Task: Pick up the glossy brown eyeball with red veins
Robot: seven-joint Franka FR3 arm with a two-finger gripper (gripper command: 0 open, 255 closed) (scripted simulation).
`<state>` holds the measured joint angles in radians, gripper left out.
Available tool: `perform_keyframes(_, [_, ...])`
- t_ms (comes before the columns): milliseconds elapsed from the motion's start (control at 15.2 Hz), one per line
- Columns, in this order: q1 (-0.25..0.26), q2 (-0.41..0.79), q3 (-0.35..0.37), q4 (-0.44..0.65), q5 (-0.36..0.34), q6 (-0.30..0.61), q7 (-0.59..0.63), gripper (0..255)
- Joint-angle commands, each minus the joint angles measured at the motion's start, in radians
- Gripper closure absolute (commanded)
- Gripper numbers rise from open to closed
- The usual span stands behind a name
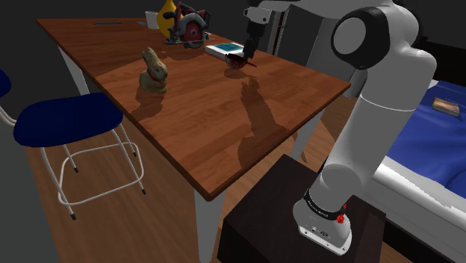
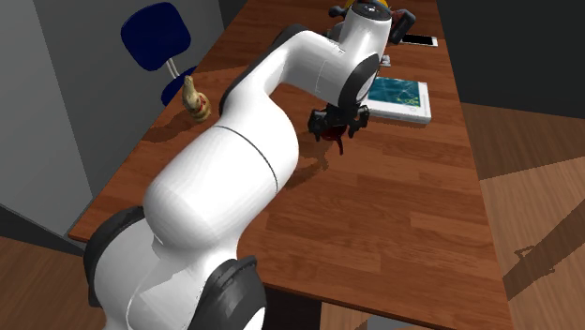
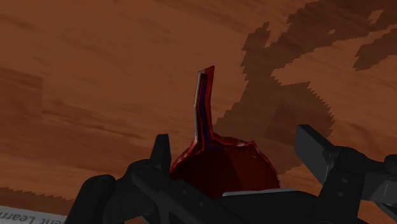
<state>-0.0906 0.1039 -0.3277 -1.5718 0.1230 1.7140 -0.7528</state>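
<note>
A white robot arm reaches over a long wooden table (image 1: 194,127), with its black gripper (image 1: 247,54) lowered onto the eyeball (image 1: 239,63). The step in hand looks like the grasp itself: the hand is down at the object and the lift is not yet made.

In the shoulder view the eyeball sits toward the table's far right. It is just beside a flat white-edged book (image 1: 222,50) with a blue-green cover. In the second exterior view, the eyeball (image 2: 336,142) shows as a small dark red lump directly under the gripper (image 2: 336,127). Whether it rests on the wood or is a hair above it cannot be made out.

In the wrist view the gripper (image 3: 233,140) has its fingers parted on either side of the eyeball (image 3: 222,172). One finger is close against it, perhaps touching. The other stands clear, with table showing in the gap, so the ball is straddled rather than clamped.

The next move probably calls for squeezing squarely across the round body, then raising it straight up. A smooth ball may slip out sideways.

The eyeball is a dark, glossy reddish-brown dome with brighter red edging. A thin stalk, red with a blue streak, sticks out away from the hand.

A gold rabbit figure (image 1: 153,72) stands well apart to the shoulder view's left.
</note>
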Motion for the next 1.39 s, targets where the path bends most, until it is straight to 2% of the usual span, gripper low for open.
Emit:
perform_keyframes(0, [-0.003,0.012,-0.001,-0.005,0.005,0.016,-0.010,0])
perform_keyframes(330, [0.000,0.007,0.000,-0.087,0.005,0.092,-0.015,0])
perform_keyframes(462, [0.000,0.007,0.000,-0.087,0.005,0.093,-0.015,0])
perform_keyframes(528, [0.000,0.008,0.001,-0.084,0.006,0.091,-0.014,255])
perform_keyframes(1122, [0.000,0.007,0.000,-0.087,0.005,0.092,-0.015,255])
perform_keyframes(1320, [-0.001,0.009,0.000,-0.044,0.005,0.052,-0.012,255])
